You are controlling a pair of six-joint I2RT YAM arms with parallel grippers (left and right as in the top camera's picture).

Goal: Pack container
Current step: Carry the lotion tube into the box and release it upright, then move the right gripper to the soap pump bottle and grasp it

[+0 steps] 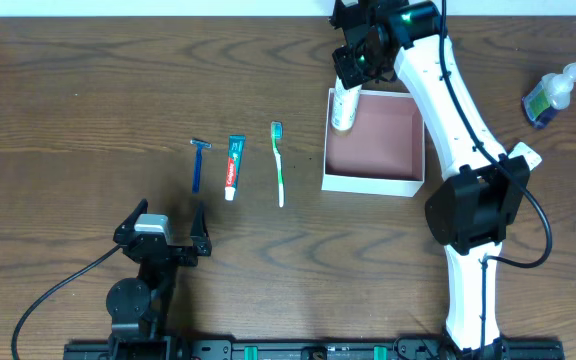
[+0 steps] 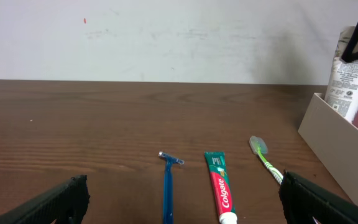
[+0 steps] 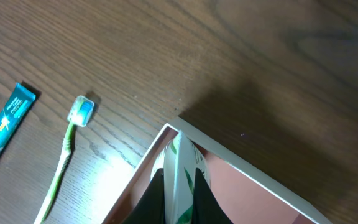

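Holding a white tube (image 1: pixel 343 112) by its top, your right gripper (image 1: pixel 348 85) is clamped shut on it.
The container (image 1: pixel 373 184) sits right of centre, with the tube's lower end inside its far-left corner. Your left gripper (image 1: pixel 170 212) rests spread wide and empty, near the razor (image 1: pixel 198 165), toothpaste (image 1: pixel 234 167) and toothbrush (image 1: pixel 278 165).

1. You have a dark brown table (image 1: pixel 68 120) with wavy wood grain.
2. Your container (image 1: pixel 373 183) is white outside and dusty pink-brown inside.
3. The razor (image 1: pixel 197 165) is blue.
4. The Colgate toothpaste tube (image 1: pixel 234 165) is teal-green, red and white.
5. The toothbrush (image 1: pixel 278 165) is green and white, with a pale blue head.
6. The squeeze tube (image 1: pixel 343 108) at the container's ten o'clock is white with green print.
7. The bottle (image 1: pixel 553 92) at the table's two o'clock shows clear, green and blue.
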